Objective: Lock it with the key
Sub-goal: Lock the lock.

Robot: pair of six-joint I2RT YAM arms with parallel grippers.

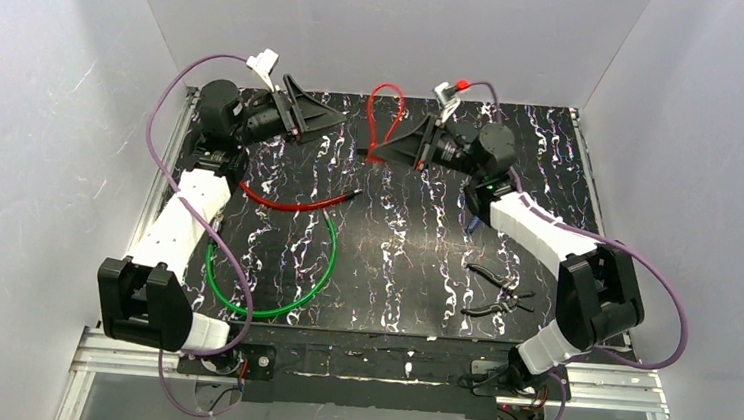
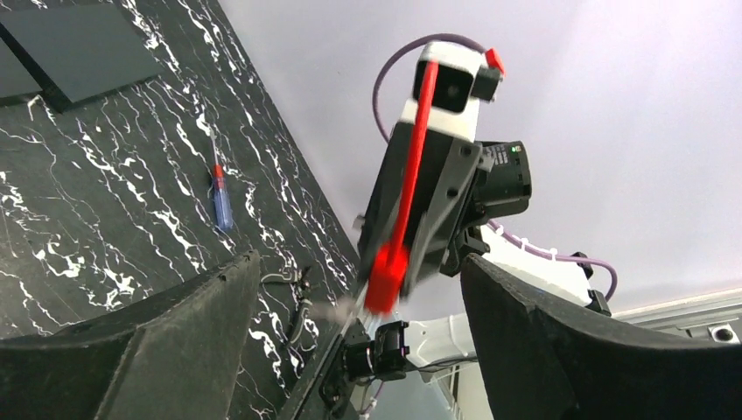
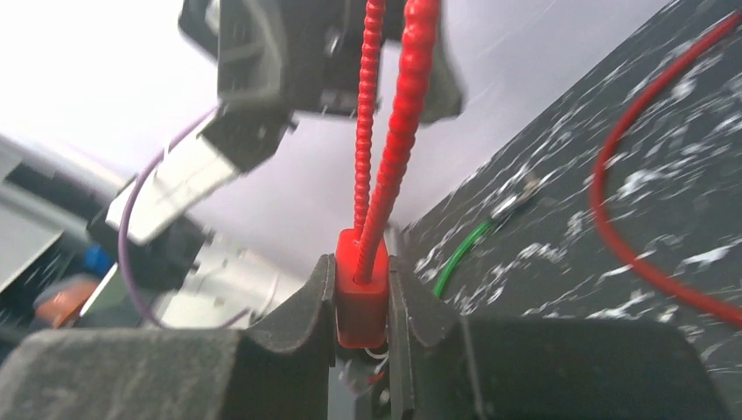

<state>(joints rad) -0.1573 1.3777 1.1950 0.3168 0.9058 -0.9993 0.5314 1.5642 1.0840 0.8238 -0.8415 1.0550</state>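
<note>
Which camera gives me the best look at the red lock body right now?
Right wrist: the lock body sits centre, close up, pinched in the right gripper. Left wrist shows it small and blurred; top view shows only its cable loop.

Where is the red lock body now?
The red lock body is clamped in the right gripper, at the table's far middle in the top view, its red loop sticking out.

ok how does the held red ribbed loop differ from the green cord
The red ribbed loop is lifted off the black table, closed by a red block; the green cord lies flat on it in an open arc. The right end effector clamps the red one's block; the green one is not gripped. Both are thin and flexible.
</note>
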